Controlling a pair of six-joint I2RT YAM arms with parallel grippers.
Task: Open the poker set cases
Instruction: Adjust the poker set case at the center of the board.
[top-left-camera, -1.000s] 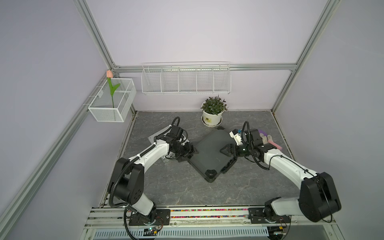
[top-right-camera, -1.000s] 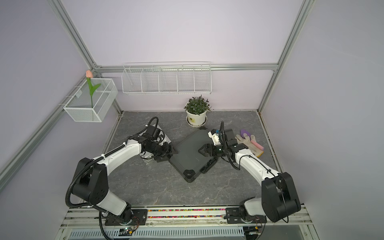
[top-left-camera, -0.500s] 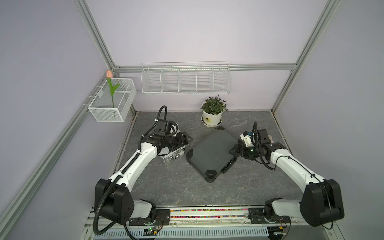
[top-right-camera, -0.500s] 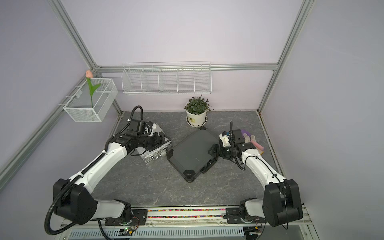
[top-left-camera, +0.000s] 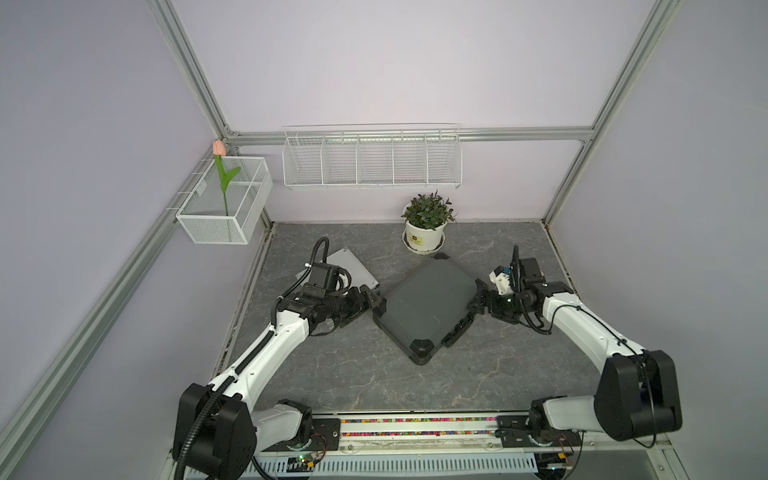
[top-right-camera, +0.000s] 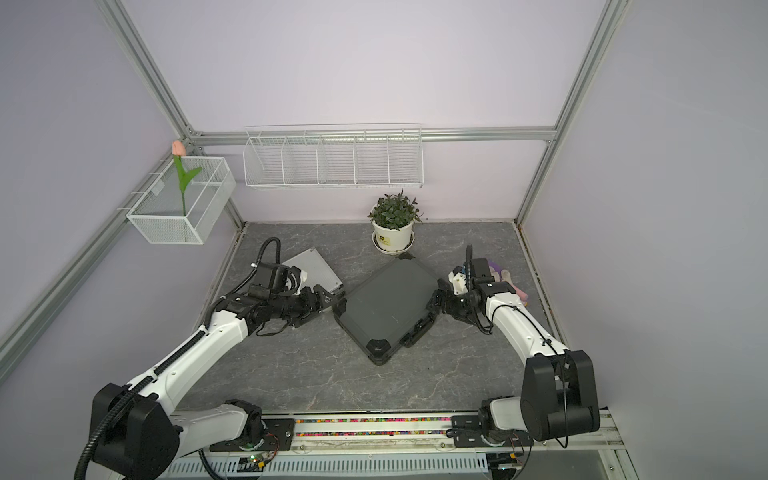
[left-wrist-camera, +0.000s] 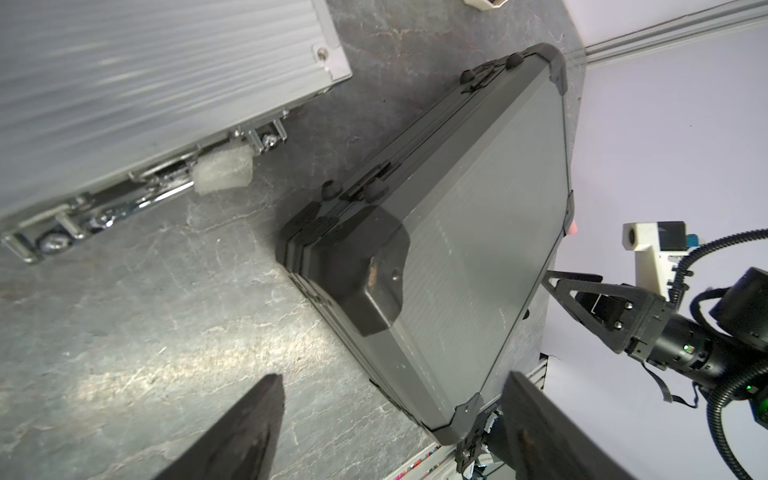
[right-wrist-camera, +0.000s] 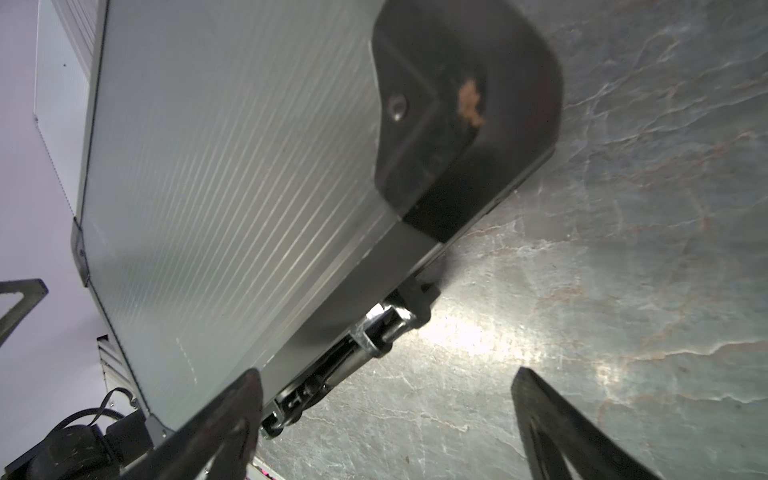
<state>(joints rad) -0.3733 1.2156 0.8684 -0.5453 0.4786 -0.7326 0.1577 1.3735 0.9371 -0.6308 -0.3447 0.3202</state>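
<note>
Landmark is the green plant in the white pot (top-left-camera: 426, 226) (top-right-camera: 392, 226) at the back of the grey marble-pattern tabletop (top-left-camera: 353, 374) (top-right-camera: 316, 374). The larger dark grey plastic case (top-left-camera: 428, 303) (top-right-camera: 386, 305) (left-wrist-camera: 465, 257) (right-wrist-camera: 232, 174), with black corners, lies flat just in front of the pot. It is turned diamond-wise with one corner almost at the pot, and the lid is down in both top views. The small silver ribbed aluminium case (top-left-camera: 351, 266) (top-right-camera: 313, 266) (left-wrist-camera: 145, 70) lies flat to the left of the pot and a bit nearer me, partly under my left wrist. Its chrome latches (left-wrist-camera: 266, 137) and a white foam lump (left-wrist-camera: 224, 170) sit on the edge facing the dark case; can't tell whether those latches are sprung. My left end effector (top-left-camera: 376, 301) (top-right-camera: 332, 301) (left-wrist-camera: 392, 376) has its jaws wide and is empty, front-left of the pot at the dark case's left corner, in the gap between the two cases. My right end effector (top-left-camera: 477, 300) (top-right-camera: 436, 297) (right-wrist-camera: 385, 371) also has its jaws wide and is empty, front-right of the pot at the dark case's right corner. In the right wrist view one finger overlaps the lid edge and the other is over bare tabletop, with a chrome side latch (right-wrist-camera: 374, 332) between them. Whether it touches the case, can't tell.
</note>
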